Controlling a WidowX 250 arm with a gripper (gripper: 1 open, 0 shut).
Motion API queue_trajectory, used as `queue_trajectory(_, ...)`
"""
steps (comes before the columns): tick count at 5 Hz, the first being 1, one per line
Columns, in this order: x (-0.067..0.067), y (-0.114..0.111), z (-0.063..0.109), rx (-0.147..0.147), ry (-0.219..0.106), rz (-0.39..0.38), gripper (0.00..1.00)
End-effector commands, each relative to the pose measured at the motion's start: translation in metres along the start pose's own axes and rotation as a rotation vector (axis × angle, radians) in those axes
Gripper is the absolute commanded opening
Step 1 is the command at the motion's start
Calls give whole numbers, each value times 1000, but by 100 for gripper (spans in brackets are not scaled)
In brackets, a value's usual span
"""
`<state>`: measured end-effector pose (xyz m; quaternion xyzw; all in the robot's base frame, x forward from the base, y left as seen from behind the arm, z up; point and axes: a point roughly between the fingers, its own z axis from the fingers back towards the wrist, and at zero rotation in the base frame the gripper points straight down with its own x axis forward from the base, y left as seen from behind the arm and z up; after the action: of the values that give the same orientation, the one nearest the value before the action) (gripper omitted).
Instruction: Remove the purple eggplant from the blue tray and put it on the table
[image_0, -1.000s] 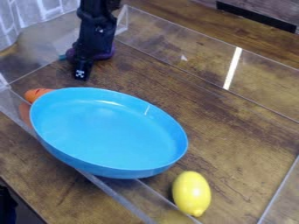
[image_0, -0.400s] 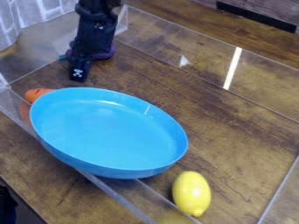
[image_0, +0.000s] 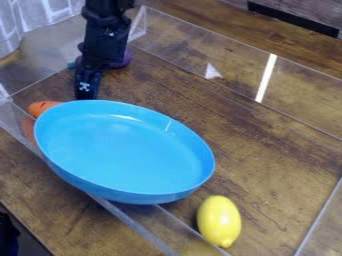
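Purple eggplant (image_0: 120, 62) lies on the table (image_0: 254, 120), outside the blue tray (image_0: 123, 150); my pincer (image_0: 88, 84) beside it looks released, since delivery seems done.

The robot arm (image_0: 107, 25), beyond the far left rim of the blue tray (image_0: 123, 148), is black all over: a blocky, boxy body narrowing downward to its hand (image_0: 88, 82). Near the hand's lower end sits a small white marking (roughly cross-shaped, too blurred to read). No cables or screws can be made out.
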<state>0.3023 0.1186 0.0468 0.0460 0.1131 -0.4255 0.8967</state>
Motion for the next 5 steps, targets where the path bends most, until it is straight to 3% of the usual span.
queue_trajectory(1, -9, 11, 0, 39, -30, 44, 100)
queue_trajectory(2, -8, 16, -6, 24, -36, 87, 100)
queue_trajectory(3, -7, 20, -8, 11, -43, 132, 0)
queue_trajectory(5, -1, 28, 4, -2, -51, 175, 0)
